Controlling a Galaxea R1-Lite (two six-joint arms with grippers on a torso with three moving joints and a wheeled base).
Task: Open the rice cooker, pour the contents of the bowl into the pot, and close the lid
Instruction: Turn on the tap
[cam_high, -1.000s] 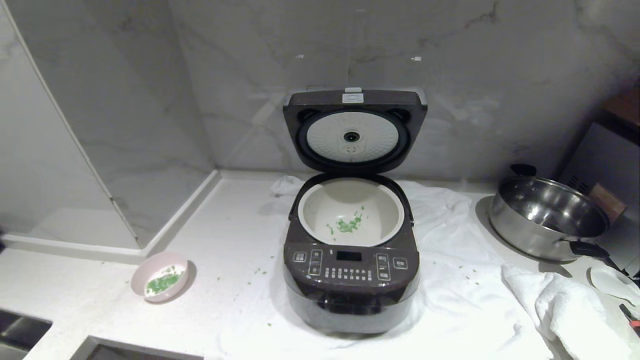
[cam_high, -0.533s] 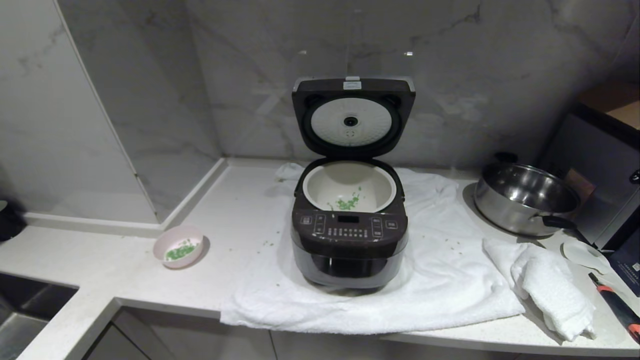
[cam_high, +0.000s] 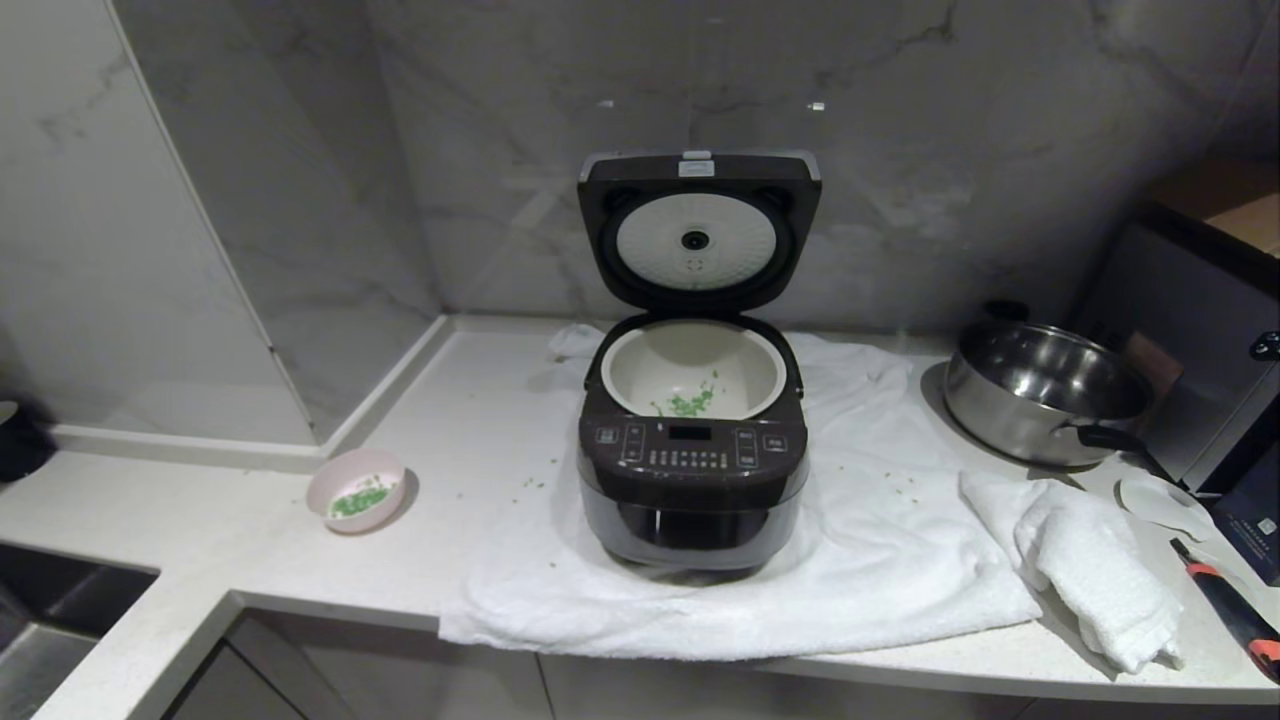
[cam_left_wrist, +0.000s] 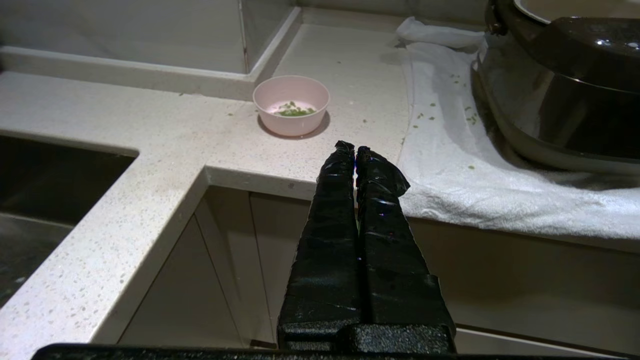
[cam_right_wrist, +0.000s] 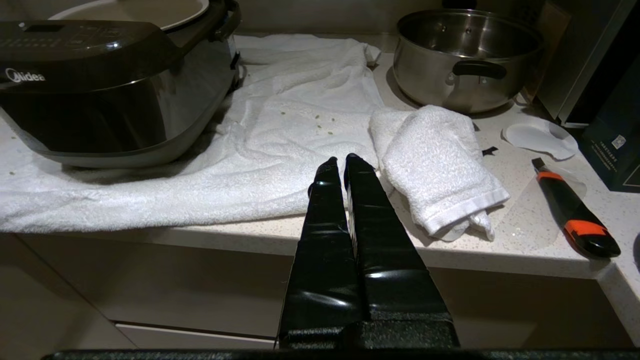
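Observation:
The dark rice cooker (cam_high: 692, 490) stands on a white towel mid-counter, its lid (cam_high: 698, 235) raised upright against the wall. Its white pot (cam_high: 640, 365) holds some chopped green contents (cam_high: 690, 402). The small pink bowl (cam_high: 355, 490) sits on the counter left of the cooker, upright, with green bits (cam_left_wrist: 294, 111) inside. Neither arm shows in the head view. My left gripper (cam_left_wrist: 354, 148) is shut and empty, off the counter's front edge, short of the bowl (cam_left_wrist: 291, 104). My right gripper (cam_right_wrist: 337, 160) is shut and empty, in front of the counter edge, right of the cooker (cam_right_wrist: 110, 95).
A steel pan (cam_high: 1045, 405) sits at the back right beside a grey box appliance (cam_high: 1215, 340). A folded white towel (cam_high: 1095, 565), a white disc (cam_high: 1160, 503) and an orange-black knife (cam_high: 1230, 610) lie at the right. A sink (cam_high: 50, 625) is at the far left. Green bits are scattered on the counter.
The whole head view has shifted: the scene now looks farther away and the counter's front edge and cabinets show. The things themselves have not moved.

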